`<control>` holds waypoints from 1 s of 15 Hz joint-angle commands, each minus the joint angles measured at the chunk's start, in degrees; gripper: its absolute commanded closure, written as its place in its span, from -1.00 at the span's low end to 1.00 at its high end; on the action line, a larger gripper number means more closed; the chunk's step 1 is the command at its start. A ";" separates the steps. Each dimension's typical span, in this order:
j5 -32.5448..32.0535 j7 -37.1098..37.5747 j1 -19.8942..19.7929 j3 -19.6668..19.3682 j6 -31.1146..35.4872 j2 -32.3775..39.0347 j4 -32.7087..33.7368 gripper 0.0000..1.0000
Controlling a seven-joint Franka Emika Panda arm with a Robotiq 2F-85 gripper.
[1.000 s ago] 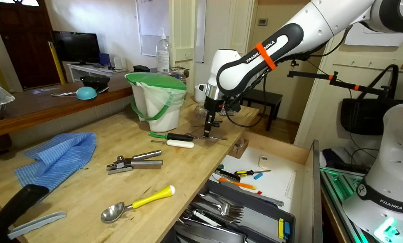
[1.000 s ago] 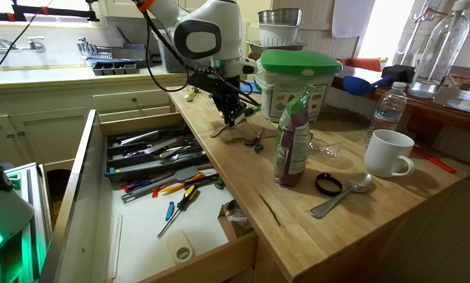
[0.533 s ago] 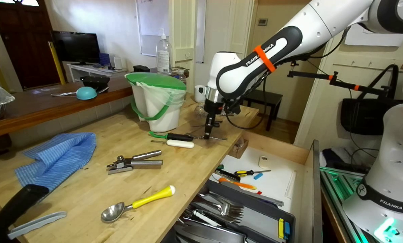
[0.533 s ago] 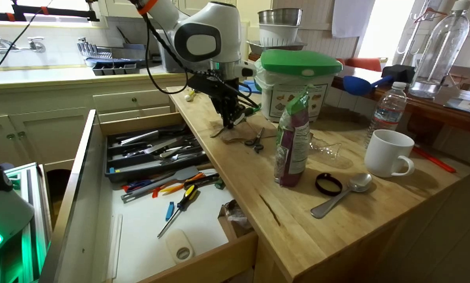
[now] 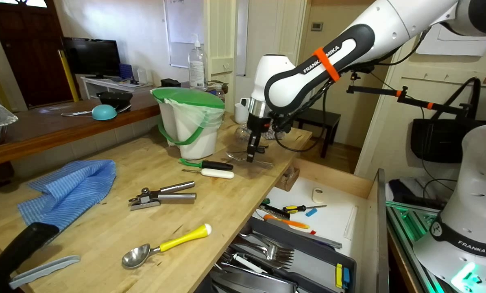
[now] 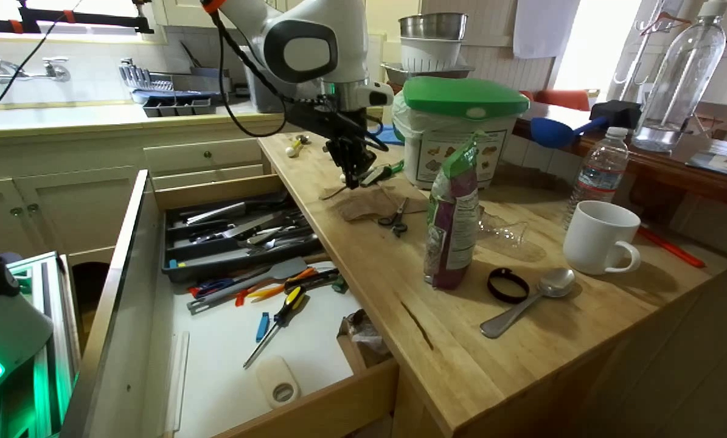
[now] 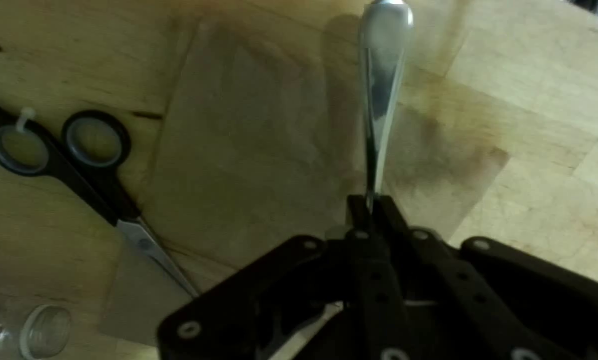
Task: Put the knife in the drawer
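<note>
The knife, a silver utensil with a rounded handle end (image 7: pixel 386 40), is pinched between the fingertips of my gripper (image 7: pixel 371 204) in the wrist view. Its remaining length is mostly hidden behind the gripper. In both exterior views the gripper (image 5: pixel 251 160) (image 6: pixel 351 185) is a little above the counter, with the knife (image 5: pixel 264 163) (image 6: pixel 334 193) roughly level. The drawer (image 5: pixel 383 232) (image 6: pixel 223 347) is pulled open beside the counter. It holds a dark cutlery tray (image 6: pixel 184 274) with silver utensils, and a yellow-black screwdriver (image 6: pixel 287 307) and other small tools outside the tray.
Brown paper (image 7: pixel 248 150) and black-handled scissors (image 7: pixel 101 192) lie under and beside the gripper. A green-lidded bucket (image 5: pixel 198 138), a green-and-purple bag (image 6: pixel 454 225), a black-handled tool (image 5: pixel 216 165) and a white-handled tool (image 5: pixel 217 173) are nearby. A mug (image 6: pixel 597 237) and spoon (image 6: pixel 521 307) stand farther along.
My gripper lowered very slightly, then rose a little off the counter, and the knife came up with it. The drawer and other objects have not moved.
</note>
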 commanded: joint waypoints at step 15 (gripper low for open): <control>11.90 43.78 11.53 9.73 -31.15 -7.98 -3.32 0.96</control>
